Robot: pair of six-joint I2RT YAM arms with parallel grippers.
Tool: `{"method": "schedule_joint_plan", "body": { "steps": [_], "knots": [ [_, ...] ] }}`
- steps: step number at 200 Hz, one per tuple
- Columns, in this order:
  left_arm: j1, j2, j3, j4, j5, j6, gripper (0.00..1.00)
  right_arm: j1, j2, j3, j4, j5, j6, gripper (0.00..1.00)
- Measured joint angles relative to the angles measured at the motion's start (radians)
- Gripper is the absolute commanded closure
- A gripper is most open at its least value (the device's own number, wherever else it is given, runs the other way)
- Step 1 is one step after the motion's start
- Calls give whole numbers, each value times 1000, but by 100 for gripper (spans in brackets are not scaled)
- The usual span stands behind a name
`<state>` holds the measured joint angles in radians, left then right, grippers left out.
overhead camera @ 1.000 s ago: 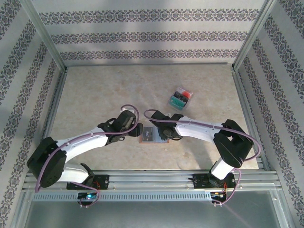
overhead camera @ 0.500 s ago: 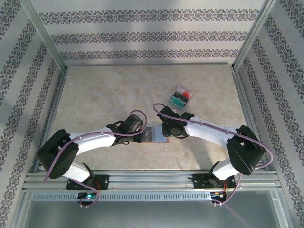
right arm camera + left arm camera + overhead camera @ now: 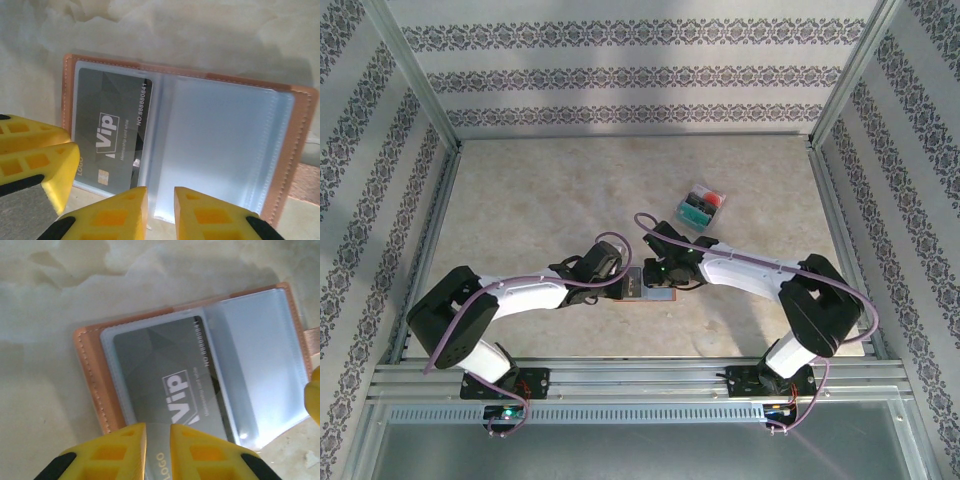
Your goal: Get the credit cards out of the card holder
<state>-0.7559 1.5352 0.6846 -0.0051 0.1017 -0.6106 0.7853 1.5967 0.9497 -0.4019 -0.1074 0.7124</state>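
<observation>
Pink card holder [image 3: 296, 150] lies open, flat on marble table [image 3: 540, 200], btwn the two arms near the front edge. Grey VIP card [image 3: 165, 370] sits in its clear pocket. L gripper [image 3: 157, 429]: fingers nearly together, tips over the card's LOGO corner. R gripper [image 3: 161, 194]: fingers likewise nearly together, at holder's edge by the fold. Teal & red cards [image 3: 701, 208] lie farther back, close together.

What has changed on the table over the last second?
The left gripper edged right to the end of the grey card in the open pink wallet. The right gripper edged left over its clear pockets. The wallet and the boxed cards farther back stayed put.
</observation>
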Motion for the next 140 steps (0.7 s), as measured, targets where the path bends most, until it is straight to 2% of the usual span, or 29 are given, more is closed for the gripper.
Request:
{"method": "schedule_joint_plan", "body": {
  "steps": [57,140],
  "knots": [
    [14,15,-14,35,15,-23,79,0,58,7,66,-53,20,79],
    [19,24,-23,64,30,-47,80,2,94,19,111,-67,39,73]
  ]
}}
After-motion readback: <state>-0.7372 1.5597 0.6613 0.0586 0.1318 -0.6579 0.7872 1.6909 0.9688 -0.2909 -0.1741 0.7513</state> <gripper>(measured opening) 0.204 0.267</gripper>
